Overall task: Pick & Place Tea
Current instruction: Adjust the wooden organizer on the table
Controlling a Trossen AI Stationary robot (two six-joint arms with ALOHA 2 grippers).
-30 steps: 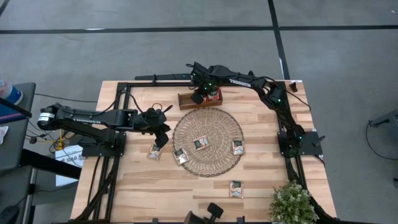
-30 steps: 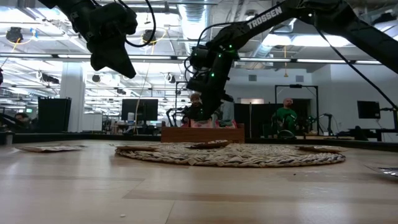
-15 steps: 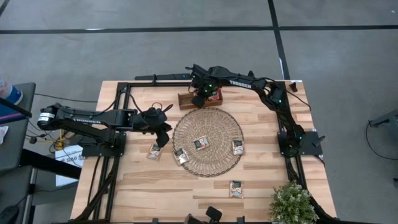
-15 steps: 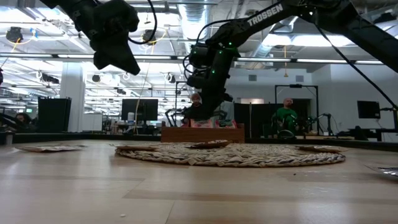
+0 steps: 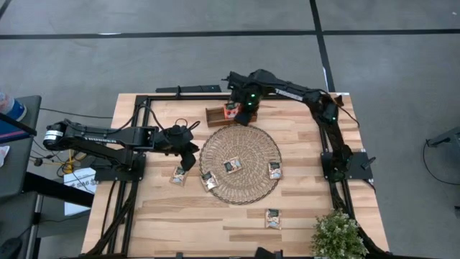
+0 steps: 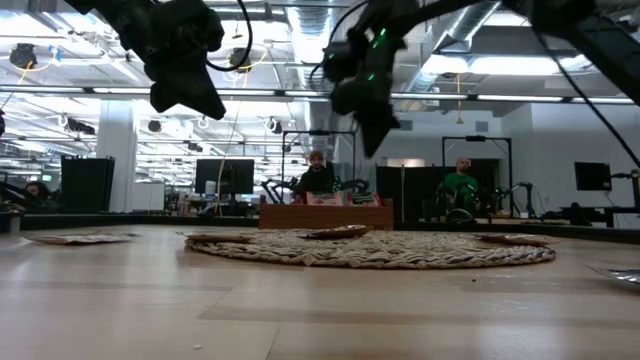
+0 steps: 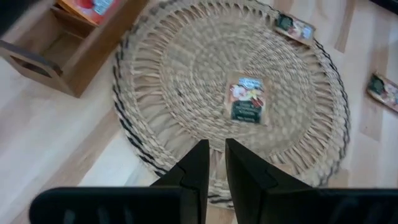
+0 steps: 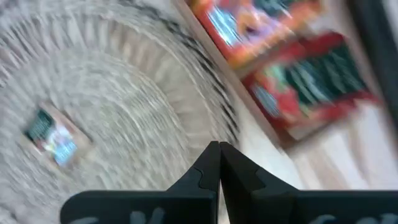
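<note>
Several tea sachets lie loose, and the chief risk, by judgement, is a poor pick: they are thin and flat, so a hand coming down off-centre could slide one across the woven mat (image 5: pixel 240 164) or catch the weave instead. The right hand (image 5: pixel 243 119) hangs clenched and empty above the mat's far edge, just beside the wooden tray (image 5: pixel 215 115), which already holds red sachets (image 8: pixel 308 81). The left hand (image 5: pixel 187 160) hovers at the mat's left rim, its fingers (image 7: pixel 198 165) nearly together with only a narrow gap and nothing between them. One sachet (image 5: pixel 232 165) rests at the mat's centre, between both hands; another (image 5: pixel 209 180) sits on the mat's near-left edge, close to the left hand; a third (image 5: pixel 177 175) lies on the bench (image 5: pixel 302 208) almost under it; a fourth (image 5: pixel 274 170) lies at the mat's right edge and a fifth (image 5: pixel 272 218) well apart
</note>
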